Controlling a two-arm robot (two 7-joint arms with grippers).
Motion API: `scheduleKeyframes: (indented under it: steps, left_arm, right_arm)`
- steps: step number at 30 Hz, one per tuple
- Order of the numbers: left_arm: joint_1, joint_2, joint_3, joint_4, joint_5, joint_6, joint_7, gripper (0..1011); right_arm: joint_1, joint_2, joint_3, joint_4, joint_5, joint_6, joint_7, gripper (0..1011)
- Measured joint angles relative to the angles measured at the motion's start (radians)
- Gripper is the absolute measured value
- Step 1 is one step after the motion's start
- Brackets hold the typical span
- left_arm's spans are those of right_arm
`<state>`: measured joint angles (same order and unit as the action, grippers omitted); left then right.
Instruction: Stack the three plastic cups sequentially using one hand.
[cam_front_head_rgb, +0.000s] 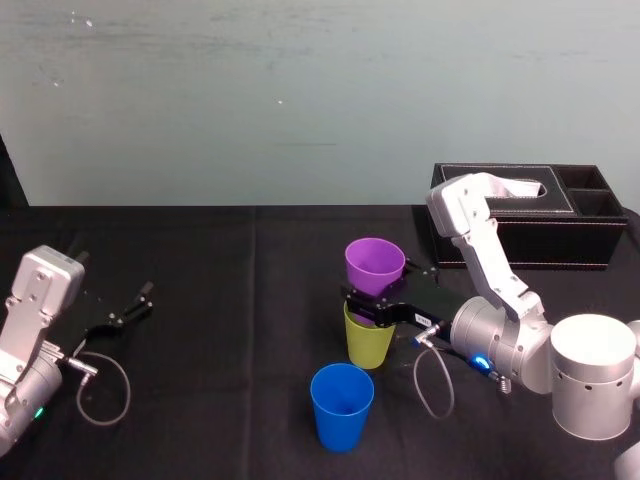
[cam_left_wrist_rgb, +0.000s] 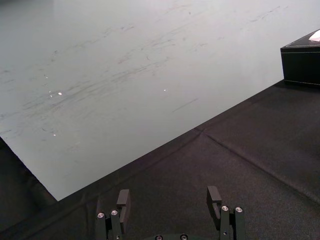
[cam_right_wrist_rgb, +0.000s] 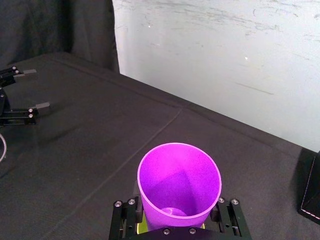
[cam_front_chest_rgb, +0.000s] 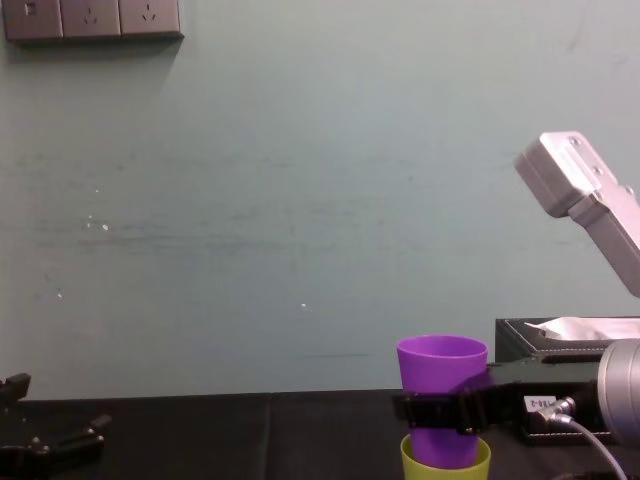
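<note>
Right gripper (cam_front_head_rgb: 368, 303), forearm level, clamps the upright purple cup (cam_front_head_rgb: 375, 262), base inside the green cup (cam_front_head_rgb: 368, 345); left gripper (cam_front_head_rgb: 132, 306) parked far left, jaws apart.

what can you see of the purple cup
The purple cup is smooth, tapered, glossy plastic, upright, open mouth up and empty. The right end effector clamps it on both sides below mid-height. Its base is sunk into the mouth of the lime-green cup, which stands on the black table, behind the blue cup.
</note>
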<state>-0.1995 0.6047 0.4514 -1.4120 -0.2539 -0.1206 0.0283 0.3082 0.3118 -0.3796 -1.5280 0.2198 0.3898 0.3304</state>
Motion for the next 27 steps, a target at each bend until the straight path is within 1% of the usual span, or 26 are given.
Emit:
scheduleKeyframes:
  steps: [20, 21, 24, 25, 27]
  left_arm:
    - [0.000, 0.000, 0.000, 0.000, 0.000, 0.000, 0.000, 1000]
    - [0.000, 0.000, 0.000, 0.000, 0.000, 0.000, 0.000, 1000]
    - [0.000, 0.000, 0.000, 0.000, 0.000, 0.000, 0.000, 1000]
    - [0.000, 0.000, 0.000, 0.000, 0.000, 0.000, 0.000, 1000]
    - [0.000, 0.000, 0.000, 0.000, 0.000, 0.000, 0.000, 1000]
  right_arm:
    - [-0.004, 0.000, -0.005, 0.012, -0.011, -0.013, -0.002, 726]
    - [-0.004, 0.000, -0.005, 0.011, -0.011, -0.012, -0.002, 760]
    - [-0.004, 0.000, -0.005, 0.011, -0.011, -0.012, -0.002, 805]
    - [-0.004, 0.000, -0.005, 0.011, -0.011, -0.011, -0.003, 854]
    - [-0.004, 0.000, -0.004, 0.010, -0.011, -0.011, -0.003, 885]
